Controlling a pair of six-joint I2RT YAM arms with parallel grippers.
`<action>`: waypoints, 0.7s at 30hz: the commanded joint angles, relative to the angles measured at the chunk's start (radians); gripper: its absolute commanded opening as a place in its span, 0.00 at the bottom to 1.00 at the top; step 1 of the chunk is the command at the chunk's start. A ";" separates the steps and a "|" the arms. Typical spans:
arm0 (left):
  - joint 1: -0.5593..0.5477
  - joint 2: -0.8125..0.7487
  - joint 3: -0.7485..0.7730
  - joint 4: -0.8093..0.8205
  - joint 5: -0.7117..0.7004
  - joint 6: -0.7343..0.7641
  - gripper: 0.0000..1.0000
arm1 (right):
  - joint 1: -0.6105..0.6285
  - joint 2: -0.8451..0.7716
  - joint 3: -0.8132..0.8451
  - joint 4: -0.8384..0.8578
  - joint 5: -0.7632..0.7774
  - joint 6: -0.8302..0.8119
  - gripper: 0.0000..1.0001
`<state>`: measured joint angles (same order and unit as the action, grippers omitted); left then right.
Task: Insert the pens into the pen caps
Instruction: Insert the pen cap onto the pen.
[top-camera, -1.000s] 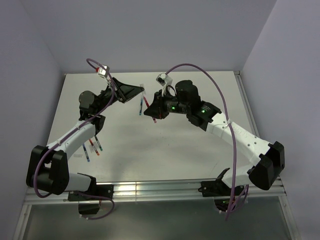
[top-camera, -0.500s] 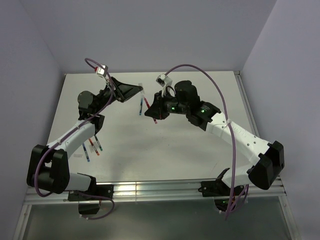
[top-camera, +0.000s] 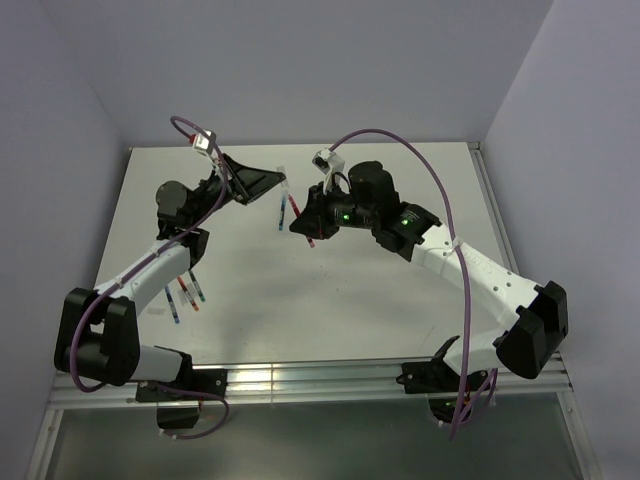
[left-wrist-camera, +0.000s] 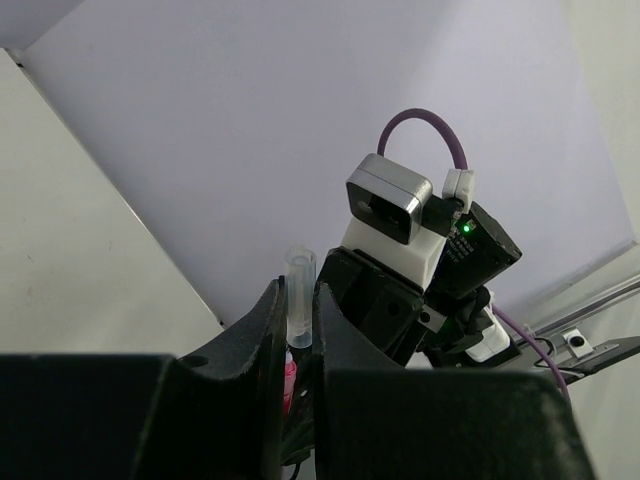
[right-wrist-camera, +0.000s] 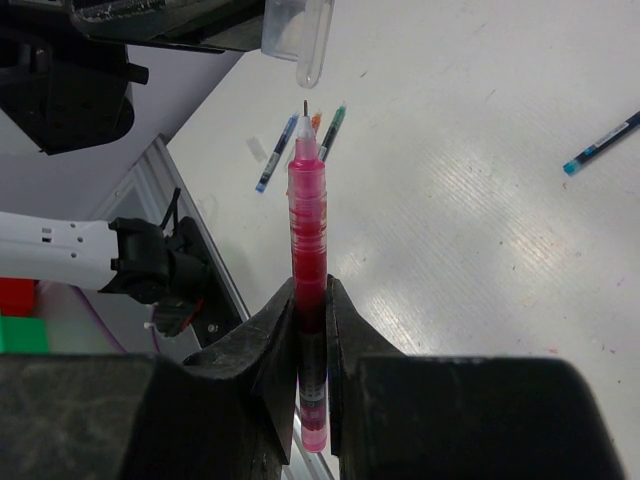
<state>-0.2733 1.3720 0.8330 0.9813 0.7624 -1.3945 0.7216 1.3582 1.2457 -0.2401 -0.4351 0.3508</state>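
Claws on 2 robot arms faced each other in the air over a white bench (top-camera: 380, 290). At the top, the left claw (left-wrist-camera: 298, 296) was nearly closed, pinching a clear pen cap (right-wrist-camera: 298, 40), while the right claw (right-wrist-camera: 312, 295) was clamped narrowly around a red pen (right-wrist-camera: 308, 200) whose dark tip sat just short of the cap's end, not yet inside. On the bench, 3 more pens (top-camera: 186, 297), blue, orange-red and green, lay together near the left arm, and 1 blue pen (right-wrist-camera: 600, 145) lay apart.
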 joint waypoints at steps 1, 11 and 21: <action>-0.012 -0.007 -0.005 0.014 0.003 0.037 0.00 | -0.005 -0.010 0.052 0.010 0.010 -0.006 0.00; -0.020 0.001 -0.006 -0.004 -0.002 0.048 0.00 | -0.005 -0.016 0.052 0.010 0.019 -0.007 0.00; -0.027 0.009 -0.008 -0.001 0.005 0.048 0.00 | -0.011 -0.018 0.052 0.009 0.021 -0.003 0.00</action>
<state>-0.2935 1.3739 0.8284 0.9516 0.7624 -1.3693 0.7193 1.3579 1.2457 -0.2405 -0.4263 0.3511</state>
